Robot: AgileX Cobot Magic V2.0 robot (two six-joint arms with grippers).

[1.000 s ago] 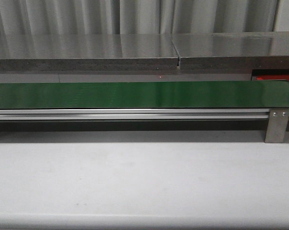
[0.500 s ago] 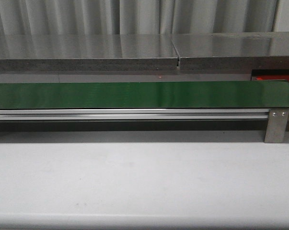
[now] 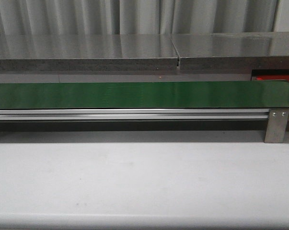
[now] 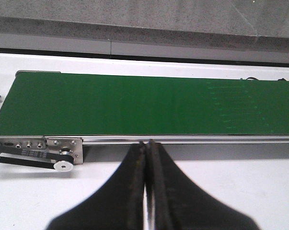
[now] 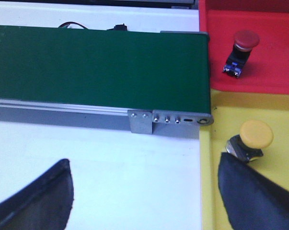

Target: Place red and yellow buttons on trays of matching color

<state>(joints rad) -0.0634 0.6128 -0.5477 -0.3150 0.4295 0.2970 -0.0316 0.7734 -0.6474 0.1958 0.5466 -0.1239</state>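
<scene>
as before, the green belt lies bare.

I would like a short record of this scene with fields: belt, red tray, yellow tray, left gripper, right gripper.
belt: green belt, nothing on it
red tray: red tray beside the belt end, holds a red button
yellow tray: yellow tray next to the red one, holds a yellow button
left gripper: left gripper shut, holding nothing
right gripper: right gripper open, holding nothing
</scene>
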